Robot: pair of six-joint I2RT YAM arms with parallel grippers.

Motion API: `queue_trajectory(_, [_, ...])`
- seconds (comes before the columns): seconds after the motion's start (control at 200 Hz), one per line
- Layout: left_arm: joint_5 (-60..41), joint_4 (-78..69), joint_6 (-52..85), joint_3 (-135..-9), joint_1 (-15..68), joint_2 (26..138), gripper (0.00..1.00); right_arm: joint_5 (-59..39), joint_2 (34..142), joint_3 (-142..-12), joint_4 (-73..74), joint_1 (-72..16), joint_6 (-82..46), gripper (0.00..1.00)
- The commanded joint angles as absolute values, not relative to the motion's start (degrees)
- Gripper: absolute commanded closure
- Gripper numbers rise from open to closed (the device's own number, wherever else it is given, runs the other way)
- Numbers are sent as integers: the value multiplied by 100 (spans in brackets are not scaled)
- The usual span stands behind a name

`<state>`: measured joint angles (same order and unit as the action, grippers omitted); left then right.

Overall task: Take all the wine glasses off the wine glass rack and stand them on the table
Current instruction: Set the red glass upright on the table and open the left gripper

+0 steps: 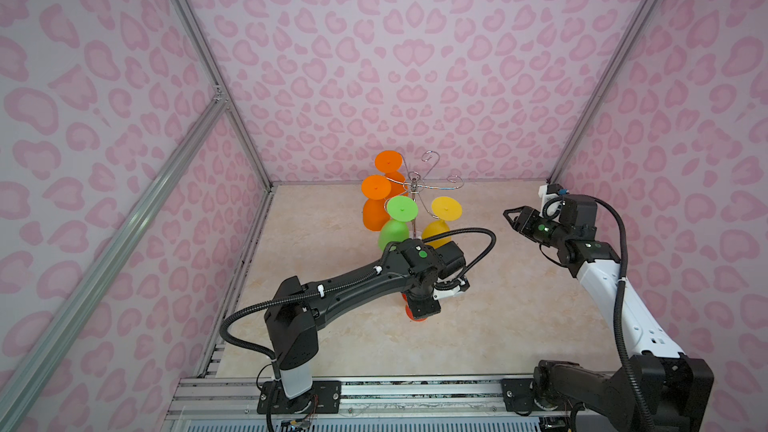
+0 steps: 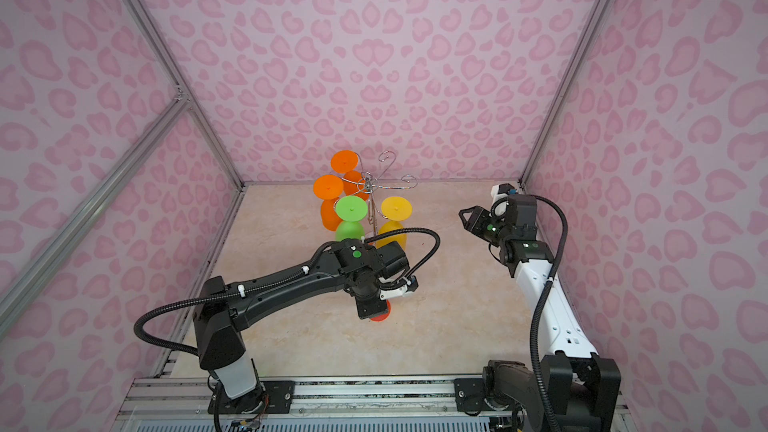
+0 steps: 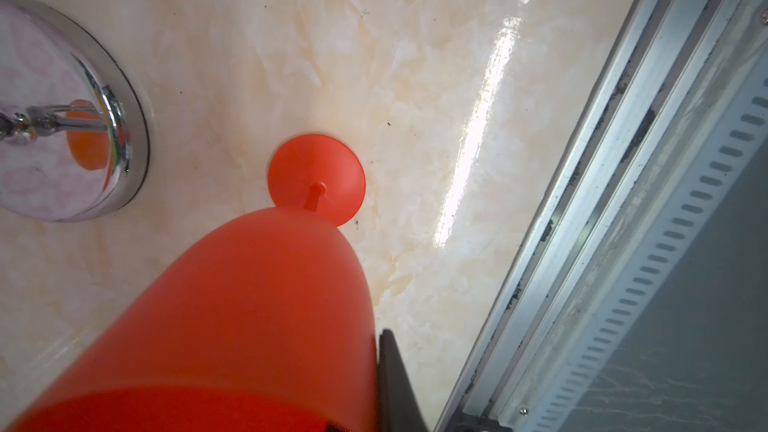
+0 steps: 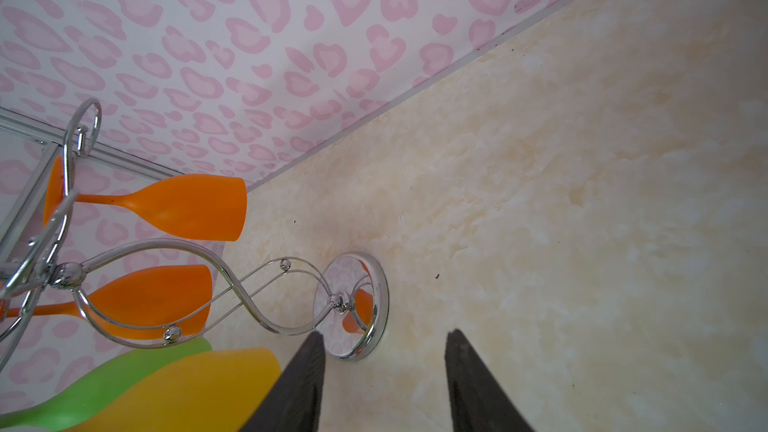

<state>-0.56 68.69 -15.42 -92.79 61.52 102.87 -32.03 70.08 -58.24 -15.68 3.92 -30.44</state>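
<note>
Left pincer (image 1: 420, 310) clamps red wine glass (image 3: 249, 305) — upright, off rack (image 1: 413, 189).

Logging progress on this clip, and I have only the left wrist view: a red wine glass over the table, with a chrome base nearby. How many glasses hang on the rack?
Observer: Four hang upside down on the wine glass rack: the rear orange glass, front orange glass, green glass and yellow glass.
Operator: Is the other arm anywhere near the red wine glass?
Observer: No. The right arm is off to the right of the rack, its jaws open with nothing between them.
</note>
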Motion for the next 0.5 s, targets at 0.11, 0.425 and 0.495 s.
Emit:
queue_trajectory(0.11, [-170,7017,-1582,-9357,6152,10395,98,-3292,7049,-5715,-1363,411,-2997,52])
queue_trajectory(0.425, [-92,7224,-1533,-9613,6152,10503,82,-3390,7084,-5625,-1248,427,-3044,53])
queue_trajectory(0.495, [-56,7272,-1502,-9670,6152,10486,77,-3393,7084,-5613,-1248,422,-3041,53])
